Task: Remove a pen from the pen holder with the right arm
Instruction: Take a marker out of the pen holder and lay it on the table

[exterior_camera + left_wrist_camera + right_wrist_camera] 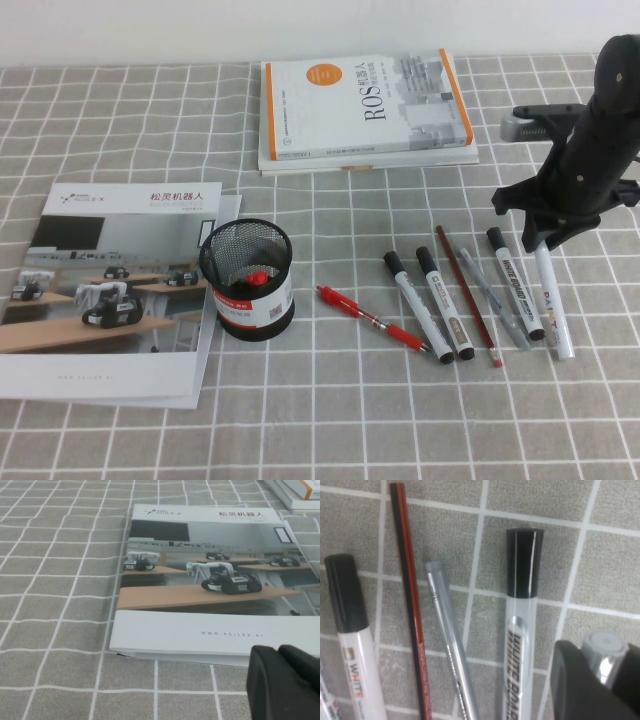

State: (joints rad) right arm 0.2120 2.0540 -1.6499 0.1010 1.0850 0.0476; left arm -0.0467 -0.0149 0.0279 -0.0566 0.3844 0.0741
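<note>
The black mesh pen holder (247,281) stands left of centre with a red-capped pen (257,278) inside it. To the right, my right gripper (545,236) is low over the cloth, shut on the upper end of a white pen (553,300). That pen slants down toward the table's front, and its tip reaches the cloth. In the right wrist view the held pen's grey end (604,647) shows between the black fingers (575,685). My left gripper (285,682) hovers at the near edge of a brochure (210,580), its fingers together with nothing in them.
Beside the held pen lie a whiteboard marker (515,283), a grey pen (490,290), a red-black pencil (465,295), two more markers (430,305) and a red pen (372,320). Books (365,110) are stacked at the back.
</note>
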